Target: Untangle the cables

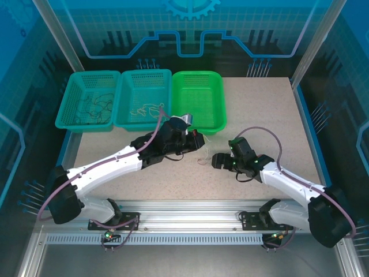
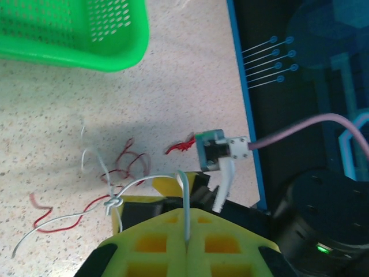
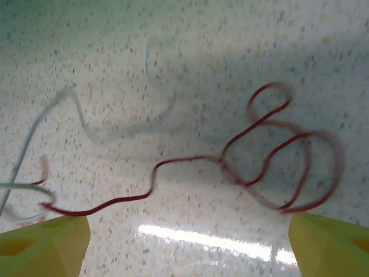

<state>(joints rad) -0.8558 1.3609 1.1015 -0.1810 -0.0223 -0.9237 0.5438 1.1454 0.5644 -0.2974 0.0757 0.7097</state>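
Note:
My left gripper is shut on a cream-white cable. That cable rises from the yellow fingers, arcs left and meets a red cable in a small knot. From above, this small tangle lies on the table between the left gripper and the right gripper. My right gripper is open just above the table. The red cable lies looped ahead of its yellow fingertips, with the pale cable to the upper left. Nothing sits between those fingers.
Three baskets stand along the back: a teal one with dark wires, a teal one with cream wires, and a green one. The green basket's corner lies close behind the tangle. The table's right edge is well away.

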